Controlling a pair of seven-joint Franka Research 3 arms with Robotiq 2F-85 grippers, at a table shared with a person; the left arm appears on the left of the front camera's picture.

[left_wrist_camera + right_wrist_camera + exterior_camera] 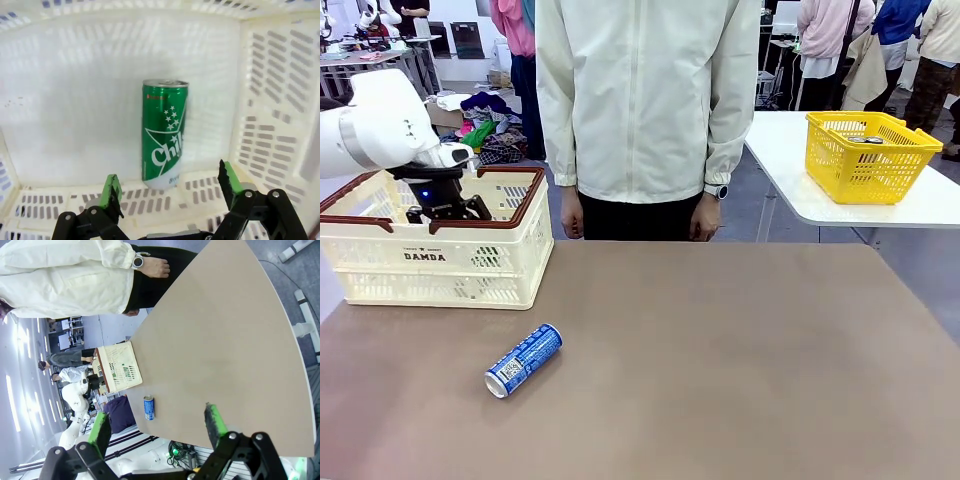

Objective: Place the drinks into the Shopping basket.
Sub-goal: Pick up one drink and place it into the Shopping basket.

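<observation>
- Green can (164, 134) is inside the Shopping basket (440, 262), near one of its corners. In the left wrist view we see its long axis running straight away from the fingers, silver top at the far end. We cannot tell whether it stands or lies.
- The left gripper (167, 175) is down in the basket, its jaws spread wide and clear of the can, grasping nothing.
- The basket sits at the far left corner of the table (720, 340).
- The blue can (524, 360) lies on its side toward the table's left edge, on the near side of the basket and apart from it. Its long axis runs diagonally, with one silver end towards the near left corner.
- The right gripper (157, 415) is well away from both cans, its jaws released and empty.
</observation>
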